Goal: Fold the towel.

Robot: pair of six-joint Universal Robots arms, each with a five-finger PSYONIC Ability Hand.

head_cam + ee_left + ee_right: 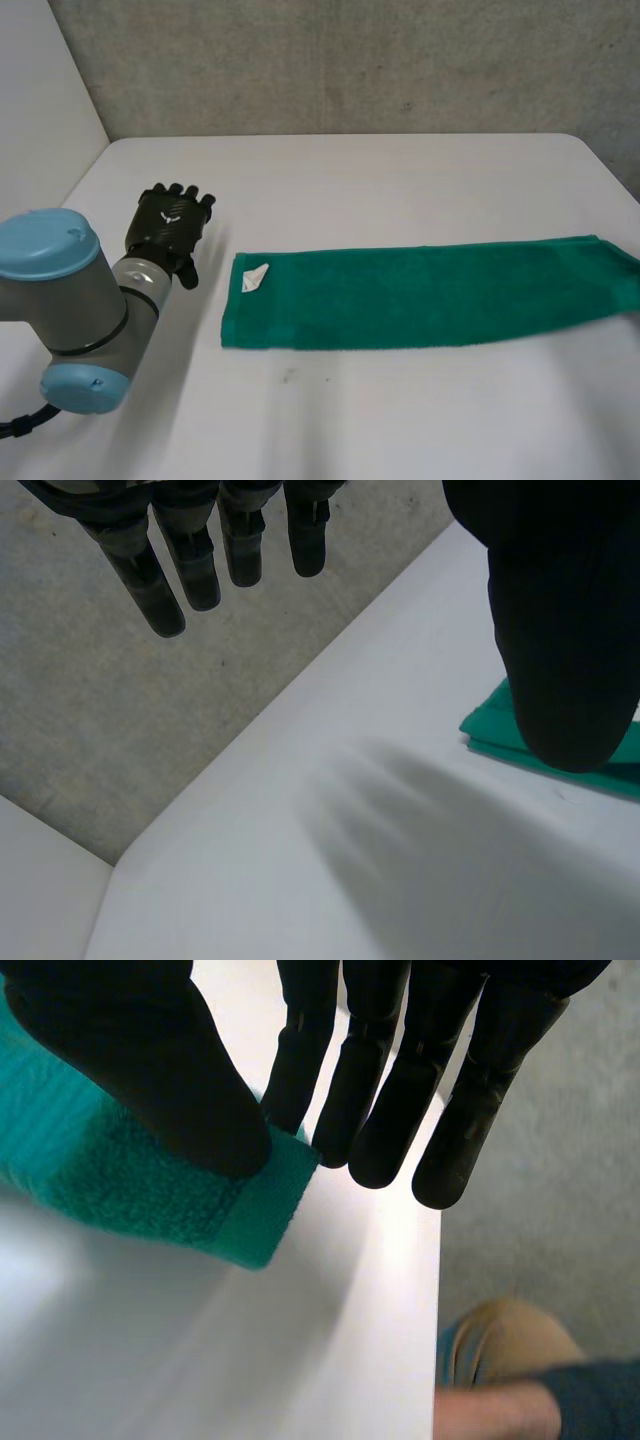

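On the white surface point(400, 180) the towel point(420, 295) is laid out flat as one long green strip, w/ a white tag point(255, 278) at the end nearest the left hand point(172, 222). That hand is held above bare surface just beside that end, not touching it. Its fingers point(200, 570) are seen straight and apart, w/ nothing held. At the opposite end the right hand point(400, 1080) is clamped on the towel's corner, the cloth being pinched between thumb point(150, 1060) and fingertips. Beyond the surface's edge on that side, part of a person point(500, 1360) is seen.

Step judged: grasp phase of an end-to-end fold, i.e. one end is secured and nothing is folded over yet. The next move prob. calls for the pinched corner to be lifted and carried across towards the tag end, w/ the pinch held firm. The left hand may be needed to pin or align the tag end. Only one corner is seen held, so the other corner of that end could sag & skew the fold.

Containers: none are seen on the surface.
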